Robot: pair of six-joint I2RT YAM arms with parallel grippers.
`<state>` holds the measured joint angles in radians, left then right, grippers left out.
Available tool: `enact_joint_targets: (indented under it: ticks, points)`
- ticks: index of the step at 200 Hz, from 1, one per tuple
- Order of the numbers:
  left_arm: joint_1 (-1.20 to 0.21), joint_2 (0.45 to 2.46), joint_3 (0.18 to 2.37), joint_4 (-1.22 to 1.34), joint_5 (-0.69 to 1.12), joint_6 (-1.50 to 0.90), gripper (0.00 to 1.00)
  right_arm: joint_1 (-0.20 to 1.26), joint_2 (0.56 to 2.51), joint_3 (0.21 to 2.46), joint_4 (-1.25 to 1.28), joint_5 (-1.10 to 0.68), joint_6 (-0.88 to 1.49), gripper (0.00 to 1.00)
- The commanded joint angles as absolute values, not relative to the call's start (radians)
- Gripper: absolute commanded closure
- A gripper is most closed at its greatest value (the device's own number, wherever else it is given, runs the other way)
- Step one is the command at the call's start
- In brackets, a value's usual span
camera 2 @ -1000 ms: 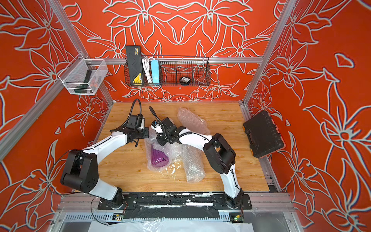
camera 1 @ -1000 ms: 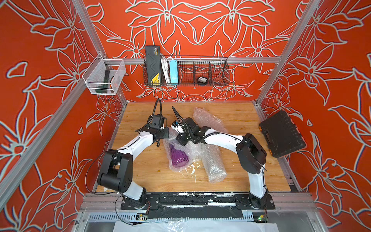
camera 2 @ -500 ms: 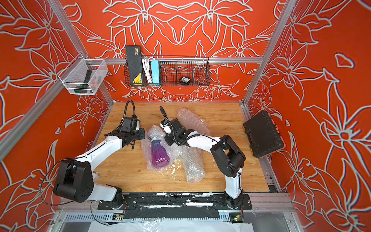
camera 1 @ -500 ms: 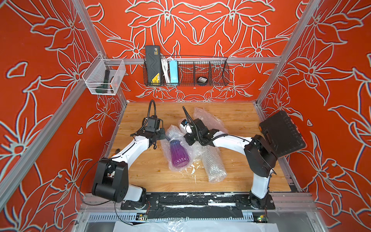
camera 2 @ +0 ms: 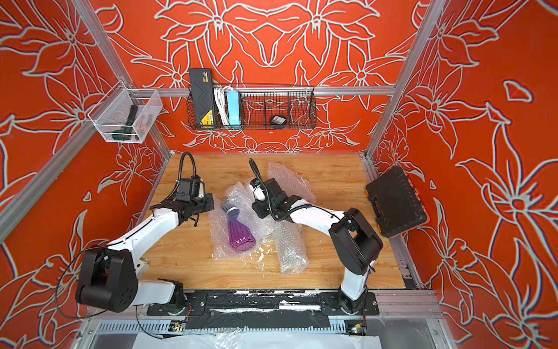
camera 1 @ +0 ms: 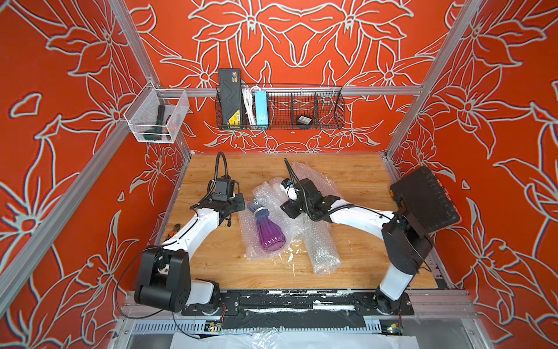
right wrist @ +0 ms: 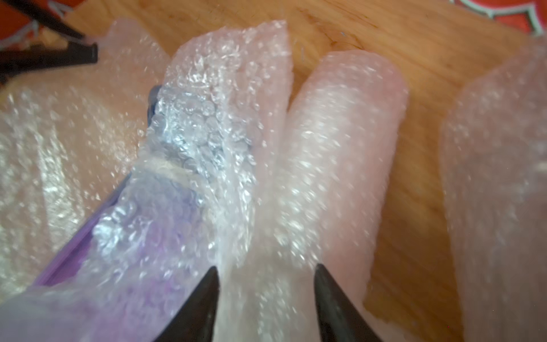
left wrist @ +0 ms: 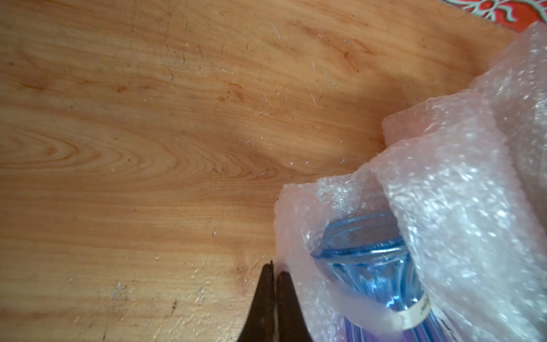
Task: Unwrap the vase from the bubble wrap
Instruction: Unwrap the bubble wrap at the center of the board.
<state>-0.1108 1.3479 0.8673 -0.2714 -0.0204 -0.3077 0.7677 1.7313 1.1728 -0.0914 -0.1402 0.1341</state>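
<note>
Left hand (left wrist: pixel 273 274): closed, tips held against bubble wrap (left wrist: pixel 444 207) edge, 9 o'clock of vase (camera 1: pixel 267 232) mouth.
Right hand (right wrist: pixel 265 281): jaws parted over it — 3 o'clock.

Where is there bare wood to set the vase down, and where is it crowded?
Bare tabletop: the near strip between the bubble wrap and the base rail; the far left corner behind the left arm; the far right, between the loose sheet and the black tool case. Crowded: the centre, where the vase and a wrap roll lie.
</note>
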Motion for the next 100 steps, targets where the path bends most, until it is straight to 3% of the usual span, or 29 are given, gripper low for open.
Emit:
enact_joint_targets:
  ticks: [1,19,65,100]
  points:
    - [-0.092,1.298,0.88,-0.254,-0.001,-0.318,1.0,0.77,1.645,1.167,-0.173,-0.093,0.109,0.26]
    - [-0.067,1.306,0.896,-0.259,0.023,-0.318,1.0,0.82,1.583,1.184,-0.236,-0.046,0.086,0.15]
    - [0.018,1.327,0.892,-0.245,0.135,-0.343,1.0,0.962,1.554,1.241,-0.277,-0.193,0.141,0.16]
    - [0.023,1.265,0.906,-0.266,0.106,-0.336,1.0,1.048,1.652,1.279,-0.334,-0.122,0.126,0.03]
